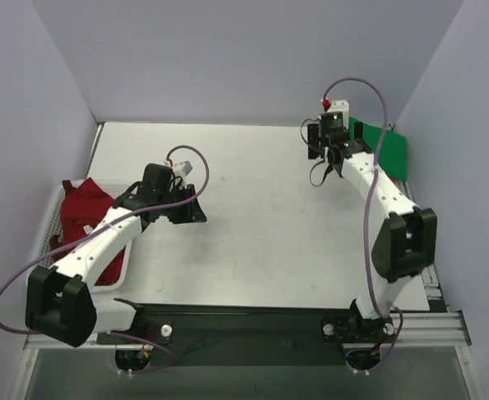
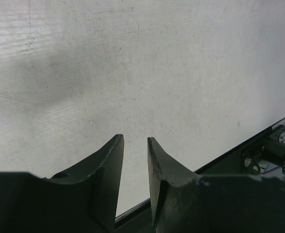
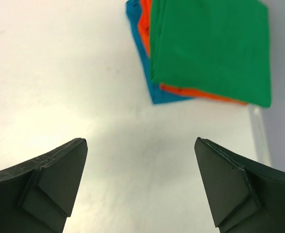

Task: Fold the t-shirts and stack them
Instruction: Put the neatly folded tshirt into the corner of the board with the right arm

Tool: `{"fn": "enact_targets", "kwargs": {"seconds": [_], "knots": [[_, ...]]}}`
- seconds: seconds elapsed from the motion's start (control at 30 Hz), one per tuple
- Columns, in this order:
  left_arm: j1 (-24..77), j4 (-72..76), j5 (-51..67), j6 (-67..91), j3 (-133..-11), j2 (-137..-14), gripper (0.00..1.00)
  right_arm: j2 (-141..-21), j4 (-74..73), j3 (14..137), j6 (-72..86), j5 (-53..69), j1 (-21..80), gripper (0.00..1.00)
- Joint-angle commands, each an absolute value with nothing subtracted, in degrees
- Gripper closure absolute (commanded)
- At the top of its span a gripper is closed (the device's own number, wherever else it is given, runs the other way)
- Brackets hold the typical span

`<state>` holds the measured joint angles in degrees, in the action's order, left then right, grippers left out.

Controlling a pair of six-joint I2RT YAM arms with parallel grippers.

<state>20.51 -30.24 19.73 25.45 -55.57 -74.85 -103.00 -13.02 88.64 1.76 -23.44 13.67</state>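
A folded stack of t-shirts lies at the back right of the table, bright green (image 1: 391,150) on top. The right wrist view shows the green shirt (image 3: 210,48) over an orange-red shirt (image 3: 144,24) and a blue shirt (image 3: 154,90). My right gripper (image 1: 321,154) hovers just left of the stack; its jaws (image 3: 141,141) are wide open and empty over bare table. A crumpled dark red shirt (image 1: 82,208) lies in the white basket (image 1: 121,268) at the left. My left gripper (image 1: 190,205) is right of the basket, its jaws (image 2: 135,138) narrowly apart and empty.
The basket sits against the left wall of the enclosure. A black rail (image 1: 252,321) runs along the near table edge and also shows in the left wrist view (image 2: 259,145). Grey walls close in the back and both sides.
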Motion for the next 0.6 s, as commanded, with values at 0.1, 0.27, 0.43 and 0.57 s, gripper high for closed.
{"fn": "enact_targets", "kwargs": {"seconds": [0.1,0.27,0.43,0.57], "knots": [[20.48,-30.50,16.17,25.66,-54.32,-67.95,0.62,-82.20,-14.33,67.90,18.18,-14.07,19.15,0.00],[20.57,-30.76,13.80,25.66,-51.07,-63.38,0.62,-69.27,-13.80,54.60,24.17,-6.78,21.62,0.00],[20.74,-29.71,14.06,26.28,-47.90,-59.77,0.61,-60.40,-14.24,44.85,26.37,-3.96,22.15,0.00],[20.74,-29.00,13.45,26.89,-47.29,-58.71,0.60,-56.34,-14.85,41.84,26.63,-3.34,22.24,0.00]]}}
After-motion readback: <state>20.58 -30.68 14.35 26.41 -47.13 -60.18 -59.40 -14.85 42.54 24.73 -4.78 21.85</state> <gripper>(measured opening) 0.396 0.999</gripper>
